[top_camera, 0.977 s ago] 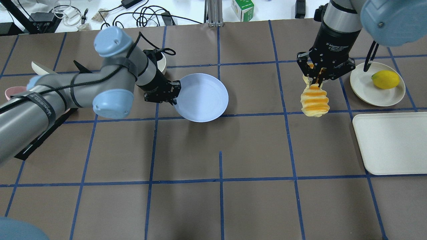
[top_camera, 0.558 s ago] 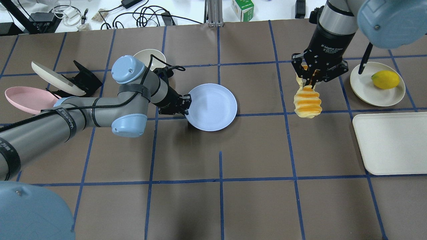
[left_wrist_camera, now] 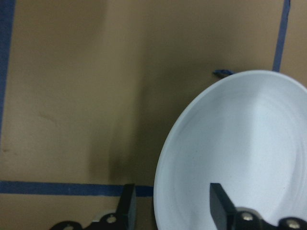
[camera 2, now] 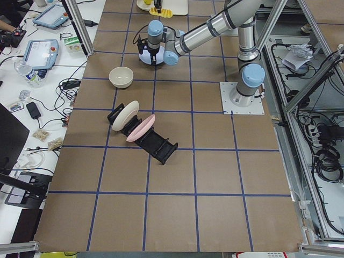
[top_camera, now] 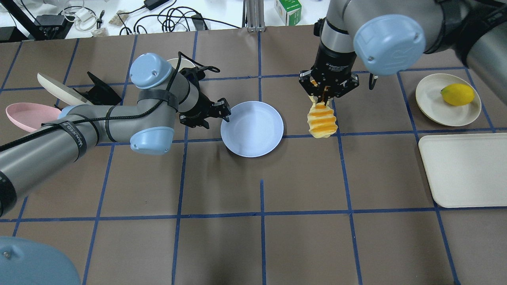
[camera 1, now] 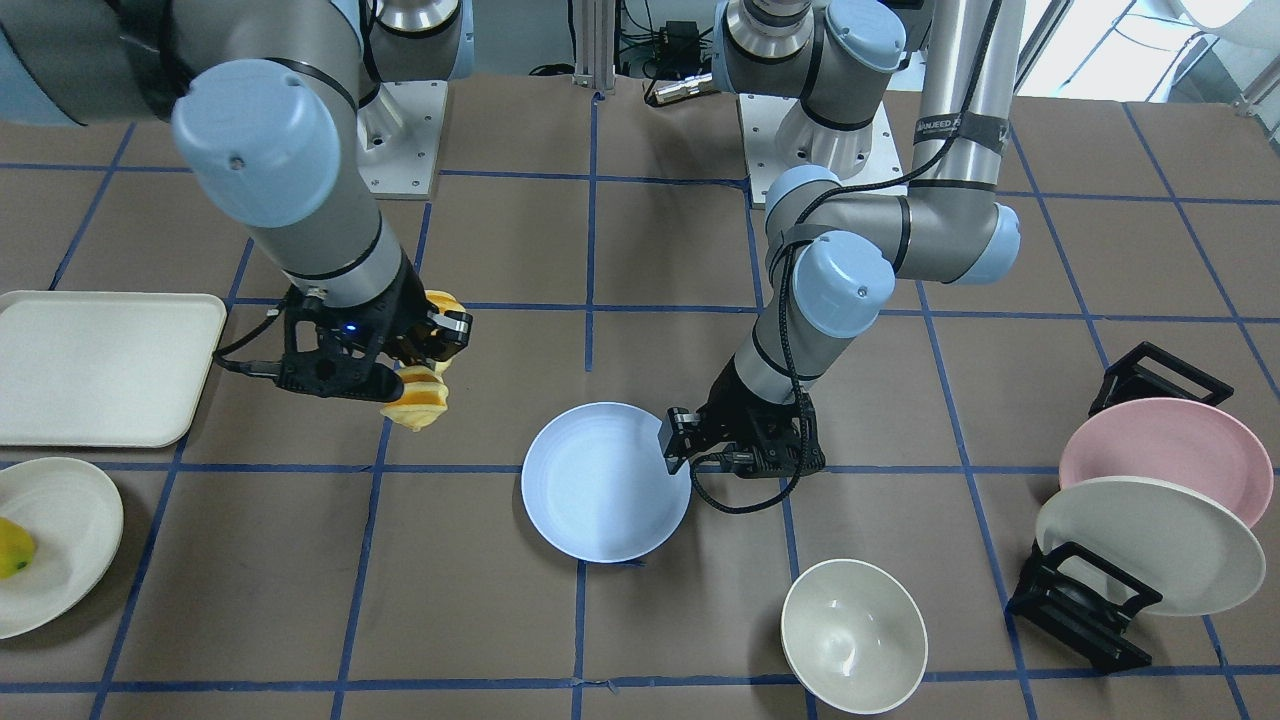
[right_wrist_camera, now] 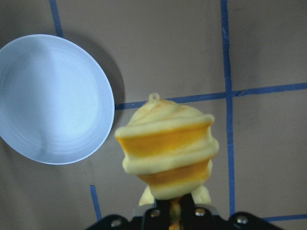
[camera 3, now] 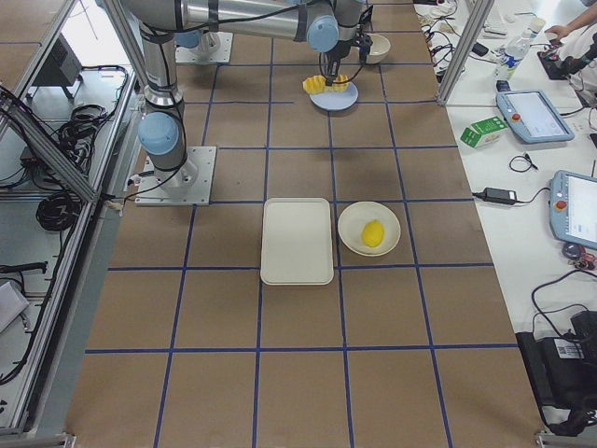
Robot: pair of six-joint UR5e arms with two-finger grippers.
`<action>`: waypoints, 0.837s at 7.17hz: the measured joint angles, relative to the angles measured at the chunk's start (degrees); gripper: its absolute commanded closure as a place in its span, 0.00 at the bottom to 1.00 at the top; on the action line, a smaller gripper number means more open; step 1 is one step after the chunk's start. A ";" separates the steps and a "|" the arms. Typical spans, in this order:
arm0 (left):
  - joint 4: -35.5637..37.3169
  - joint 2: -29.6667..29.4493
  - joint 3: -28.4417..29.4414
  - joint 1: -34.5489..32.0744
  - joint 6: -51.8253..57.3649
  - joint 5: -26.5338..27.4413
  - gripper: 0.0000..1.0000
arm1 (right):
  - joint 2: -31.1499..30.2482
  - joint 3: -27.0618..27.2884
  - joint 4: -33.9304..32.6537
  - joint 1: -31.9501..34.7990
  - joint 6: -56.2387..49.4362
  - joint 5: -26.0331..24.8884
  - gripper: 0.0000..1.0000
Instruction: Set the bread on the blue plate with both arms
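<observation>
- Two arms work over a brown table (top_camera: 222, 245) taped into a blue grid. Entries run from the robot's edge outward.
- Nearest, on the robot's right: cream tray (top_camera: 463, 170), lying flat.
- Mid-table: blue plate (top_camera: 257, 132) lies flat across the centre tape line.
- Left gripper (left_wrist_camera: 171, 196) sits low at the plate's rim on the robot's left side. Its fingers (left_wrist_camera: 218, 211) are spread, one over the plate's inside and one over the paper outside. The rim lies between them, and neither finger is seen pressing it.
- Bread (top_camera: 321, 123) hangs level in the air on the robot's right of the plate, clear of its rim and not over it. The ridges run crosswise and both ends stick out free.
- Right gripper (top_camera: 323, 98) points straight down, jaws pinched on the bread's middle.
- About the same depth, robot's far left: pink plate (top_camera: 23, 114) and cream-white plate (top_camera: 55, 89), both tilted in a black rack (top_camera: 101, 93).
- Just beyond the tray, robot's right: round cream plate (top_camera: 429, 101) carrying a yellow lemon (top_camera: 457, 94).
- Farther out, behind the left forearm: cream bowl (camera 1: 852, 635), upright, mostly hidden from overhead.
- Past the table's far edge: white bench with black cables (top_camera: 174, 18) and a green box (top_camera: 288, 11).
</observation>
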 measured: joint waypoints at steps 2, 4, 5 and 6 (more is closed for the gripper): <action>-19.98 4.43 8.22 0.85 0.11 2.91 0.00 | 2.52 -0.20 -3.26 3.00 1.75 0.11 1.00; -38.00 8.84 15.53 3.31 1.97 6.21 0.00 | 6.84 -0.23 -8.03 5.38 4.65 0.35 1.00; -43.55 10.86 17.44 4.45 3.36 8.18 0.00 | 8.61 -0.25 -10.42 7.09 6.74 0.38 1.00; -46.25 12.57 18.42 5.18 4.57 9.56 0.00 | 10.26 -0.28 -12.78 8.69 8.65 0.41 1.00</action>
